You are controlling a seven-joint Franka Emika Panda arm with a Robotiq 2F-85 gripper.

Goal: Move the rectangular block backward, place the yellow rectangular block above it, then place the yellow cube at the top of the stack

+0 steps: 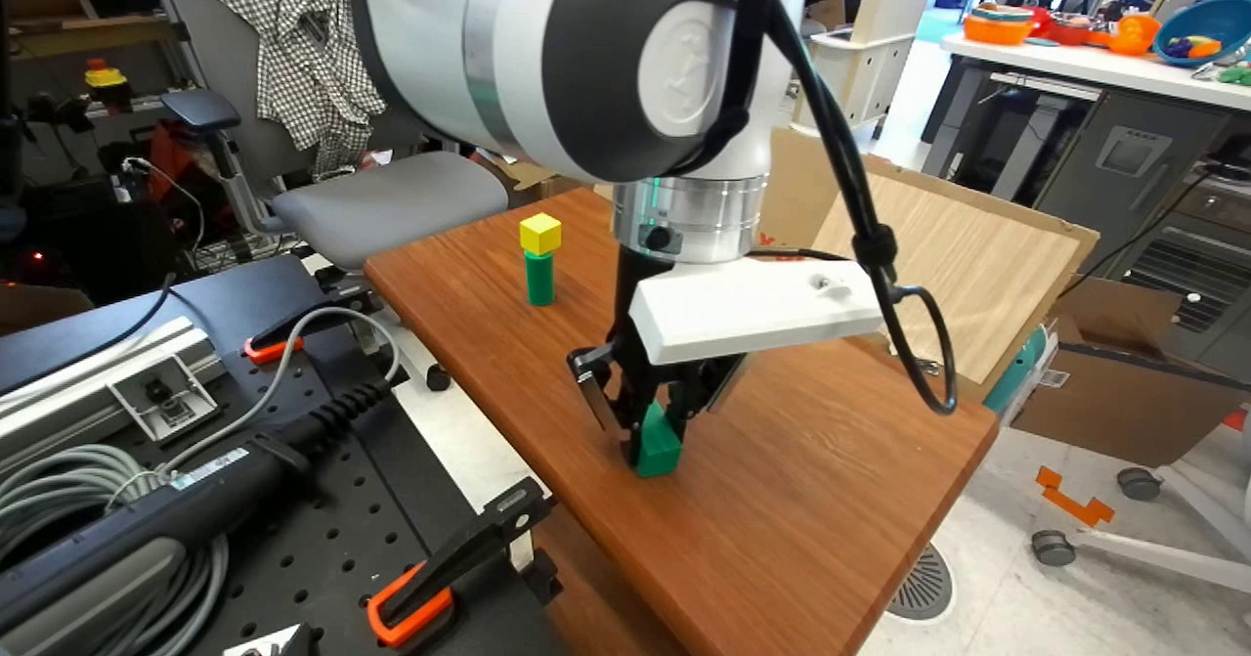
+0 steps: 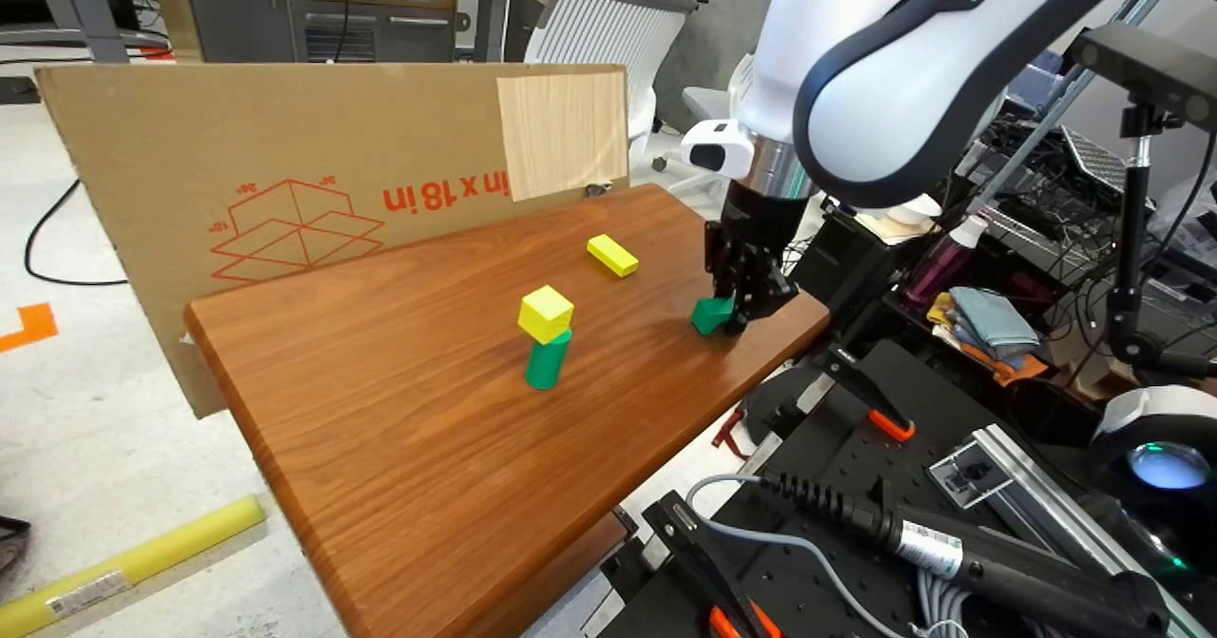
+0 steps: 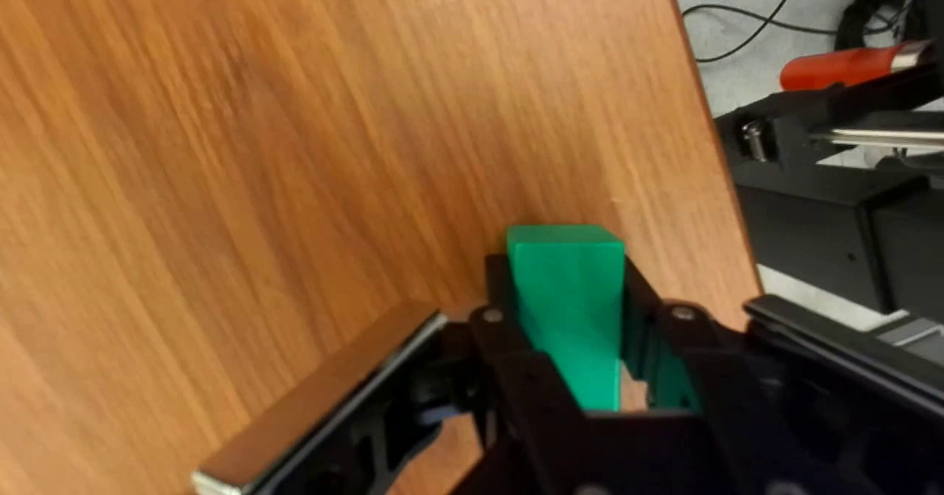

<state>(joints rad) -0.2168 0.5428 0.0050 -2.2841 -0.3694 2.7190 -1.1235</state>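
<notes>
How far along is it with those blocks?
Done: apparently just the grip. In hand: the green rectangular block is clamped in the black gripper; whether its move is finished, I can't tell. Left: both stacking steps, as the flat yellow rectangular block lies on the brown wooden table and the yellow cube tops a green cylinder.

Bright ext. views, slightly blurry wrist view w/ faint sheen on tabletop

On table: 1 cube atop 1 cylinder. In an exterior view, oblong block lies behind and right of both; rectangular block, farther right, in gripper.
</notes>
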